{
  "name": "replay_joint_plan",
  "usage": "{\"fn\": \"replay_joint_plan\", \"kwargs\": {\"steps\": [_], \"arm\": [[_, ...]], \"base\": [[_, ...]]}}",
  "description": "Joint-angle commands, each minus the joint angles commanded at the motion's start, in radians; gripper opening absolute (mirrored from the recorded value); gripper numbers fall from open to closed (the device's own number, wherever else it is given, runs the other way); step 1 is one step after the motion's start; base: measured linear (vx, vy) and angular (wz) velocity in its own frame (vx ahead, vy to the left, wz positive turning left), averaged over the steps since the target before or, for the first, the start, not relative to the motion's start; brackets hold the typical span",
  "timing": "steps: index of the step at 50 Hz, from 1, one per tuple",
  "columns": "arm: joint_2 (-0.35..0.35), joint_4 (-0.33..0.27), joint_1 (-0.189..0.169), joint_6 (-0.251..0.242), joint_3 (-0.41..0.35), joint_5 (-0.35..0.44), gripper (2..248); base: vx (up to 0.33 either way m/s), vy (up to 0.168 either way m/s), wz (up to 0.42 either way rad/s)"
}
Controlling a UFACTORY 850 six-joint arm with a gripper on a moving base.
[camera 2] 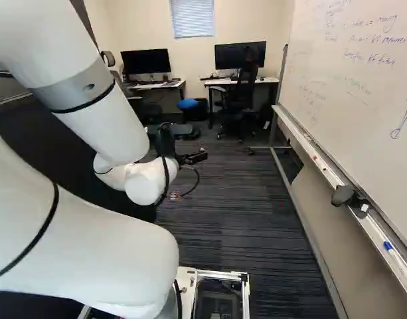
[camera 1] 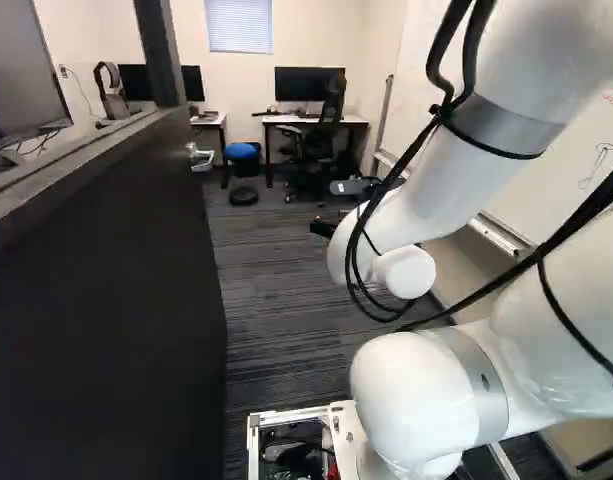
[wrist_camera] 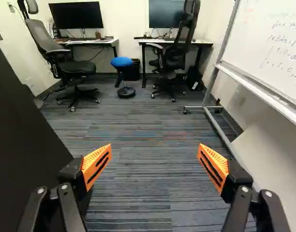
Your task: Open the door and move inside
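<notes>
Door [camera 1: 106, 300]: standing open, filling the left of the left base view
Gripper [camera 2: 198, 157]: above the carpet [wrist_camera: 143, 169], door to one side
Fingers [wrist_camera: 97, 165]: spread wide, holding nothing
Whiteboard [camera 2: 356, 80]: at the right of the right base view
Blue stool [wrist_camera: 122, 62]: between two desks [wrist_camera: 174, 42]

A smooth, matt surface is shown by the dark door [camera 1: 106, 320] at the left of the left base view. The arm [camera 2: 103, 266] is finished in glossy white – banded with dull, metal-looking rings [camera 1: 506, 125]. The floor [camera 1: 276, 310] is covered in matt, streaked carpet; the whiteboard [camera 2: 356, 86], upper right in the right base view, is smooth.
</notes>
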State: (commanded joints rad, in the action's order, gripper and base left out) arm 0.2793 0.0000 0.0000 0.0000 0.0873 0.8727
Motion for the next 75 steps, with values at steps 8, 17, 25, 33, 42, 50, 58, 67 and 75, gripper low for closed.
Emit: {"fn": "replay_joint_plan", "kwargs": {"steps": [8,17,25,33,42,50,58,67,75], "arm": [[0.000,0.000,0.000,0.000,0.000,0.000,247],[0.000,0.000,0.000,0.000,0.000,0.000,247],[0.000,0.000,0.000,0.000,0.000,0.000,247],[0.000,0.000,0.000,0.000,0.000,0.000,247],[0.000,0.000,0.000,0.000,0.000,0.000,247],[0.000,0.000,0.000,0.000,0.000,0.000,247],[0.000,0.000,0.000,0.000,0.000,0.000,247],[0.000,0.000,0.000,0.000,0.000,0.000,247],[0.000,0.000,0.000,0.000,0.000,0.000,247]], "base": [[0.220,-0.034,-0.001],[0.220,-0.032,-0.005],[0.213,-0.036,-0.001],[0.213,-0.023,-0.008],[0.226,-0.040,-0.019],[0.231,-0.037,-0.022],[0.233,-0.032,-0.020],[0.247,-0.038,-0.021],[0.229,-0.032,-0.015]]}}
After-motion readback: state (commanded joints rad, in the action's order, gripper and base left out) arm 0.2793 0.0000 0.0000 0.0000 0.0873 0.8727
